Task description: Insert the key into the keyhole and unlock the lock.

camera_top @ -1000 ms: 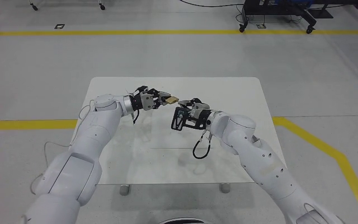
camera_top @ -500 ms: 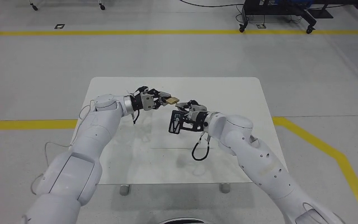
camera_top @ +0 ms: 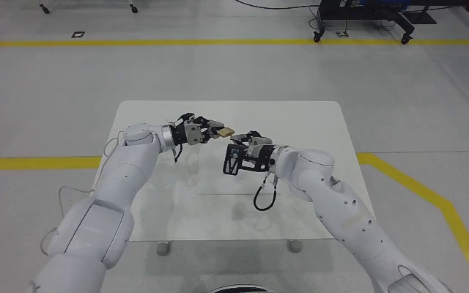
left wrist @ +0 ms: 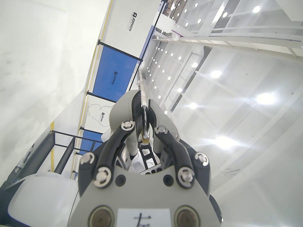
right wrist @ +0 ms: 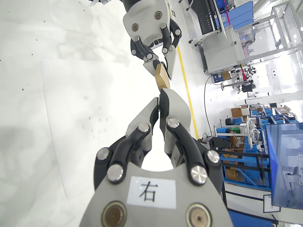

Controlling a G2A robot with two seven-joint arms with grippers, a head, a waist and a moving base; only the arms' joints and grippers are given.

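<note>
Top view first: my left gripper (camera_top: 215, 131) is clamped on the small brass-coloured padlock with a steel shackle (camera_top: 225, 132), holding it clear above the white rectangular table (camera_top: 315, 121). From the left wrist, the pads (left wrist: 138, 112) pinch its shackle end, and the body points away from the palm. Just past the padlock's free end sits my right gripper (camera_top: 238, 141), fingers pressed together, tips at or almost at that end. Whether the key is pinched between them I cannot tell. I judge the task to be at the insertion stage: the lock is presented, but turning and freeing the shackle are not yet done. As for writing, each wrist housing carries a white sticker (left wrist: 144, 217) with one printed character, and printed wall panels (left wrist: 118, 72) stand beyond the left tool; I leave them unread.
</note>
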